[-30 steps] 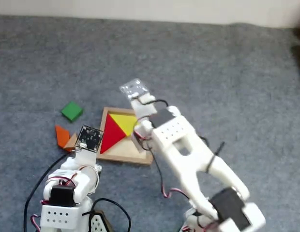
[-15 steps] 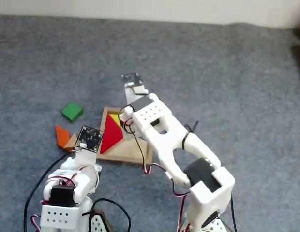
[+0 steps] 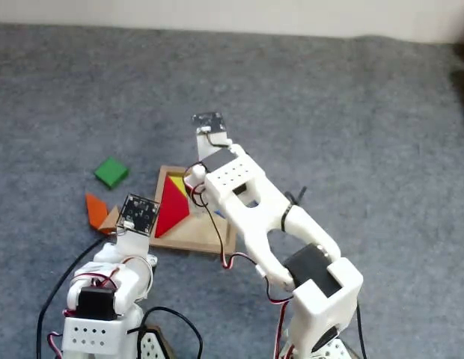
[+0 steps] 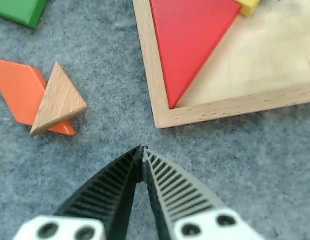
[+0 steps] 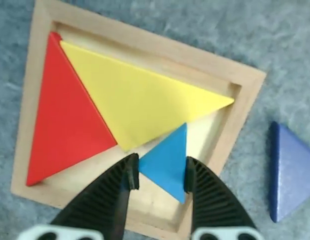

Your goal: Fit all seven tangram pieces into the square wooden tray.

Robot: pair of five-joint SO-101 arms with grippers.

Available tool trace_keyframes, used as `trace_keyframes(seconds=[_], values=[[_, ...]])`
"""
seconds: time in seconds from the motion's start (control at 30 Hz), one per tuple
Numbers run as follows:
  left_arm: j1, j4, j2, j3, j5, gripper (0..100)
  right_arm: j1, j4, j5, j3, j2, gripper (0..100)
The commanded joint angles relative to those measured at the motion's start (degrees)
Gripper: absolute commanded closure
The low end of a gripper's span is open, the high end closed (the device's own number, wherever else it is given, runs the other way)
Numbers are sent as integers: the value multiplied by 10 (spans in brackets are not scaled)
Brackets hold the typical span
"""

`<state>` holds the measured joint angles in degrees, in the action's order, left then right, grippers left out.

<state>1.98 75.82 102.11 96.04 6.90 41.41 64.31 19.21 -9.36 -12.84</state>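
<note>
Right wrist view: right claw [image 5: 160, 162] pinches the small blue triangle [image 5: 166, 167] by two edges, inside the tray [image 5: 145, 46], touching the yellow triangle [image 5: 140, 100]. Piece prob. light, rigid, smooth-painted, so it may slip; grip mid-edges. Left claw [image 4: 143, 151] closed, empty, over the tabletop [image 4: 255, 150] nr the tray corner.

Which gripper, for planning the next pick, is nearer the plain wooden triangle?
Left. The left gripper is close beside the wooden triangle; the right gripper is over the tray.
</note>
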Motion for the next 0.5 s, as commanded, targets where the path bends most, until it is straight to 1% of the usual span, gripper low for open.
trace_keyframes(seconds=[0.0, 0.13, 0.3, 0.47], values=[[8, 2, 24, 12, -4, 994, -4, -8, 2, 30, 8, 906], [8, 2, 24, 12, -4, 994, -4, -8, 2, 30, 8, 898], [8, 2, 24, 12, -4, 994, -10, -8, 5, 30, 7, 817], [8, 2, 24, 12, -4, 994, -22, -8, 4, 33, 7, 810]])
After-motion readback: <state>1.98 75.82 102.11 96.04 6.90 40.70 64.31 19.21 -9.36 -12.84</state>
